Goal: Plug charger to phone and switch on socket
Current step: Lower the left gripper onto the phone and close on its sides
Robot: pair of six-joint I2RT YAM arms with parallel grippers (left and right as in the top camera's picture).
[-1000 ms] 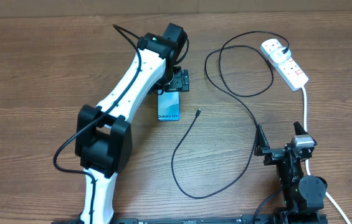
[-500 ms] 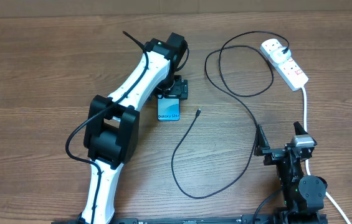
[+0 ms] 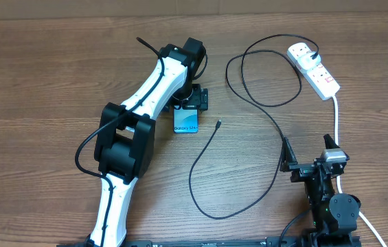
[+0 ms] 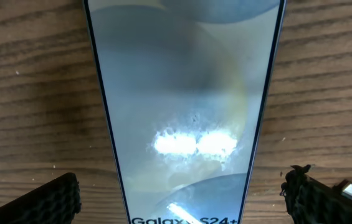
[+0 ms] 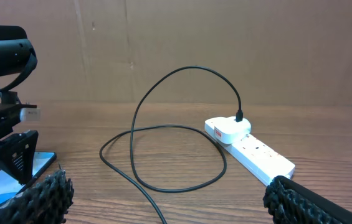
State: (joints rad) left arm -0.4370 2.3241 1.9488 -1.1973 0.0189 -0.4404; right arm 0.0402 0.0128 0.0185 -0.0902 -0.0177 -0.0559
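Over the phone (image 4: 185, 112) at mid-table, lower the left gripper (image 4: 185, 199), jaws wide apart, squarely, close gently on both long edges, mind the charger (image 3: 191, 180) tip just beside, and leave the right gripper (image 3: 308, 154), jaws also apart, parked.

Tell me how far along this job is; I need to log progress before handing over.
Done: the charger has its white plug seated in the socket. In hand: the left gripper is open astride the phone, holding nothing; the right gripper is open and idle. Left: the connector tip lies loose beside the phone, unplugged, and whether the socket is on can't be read.
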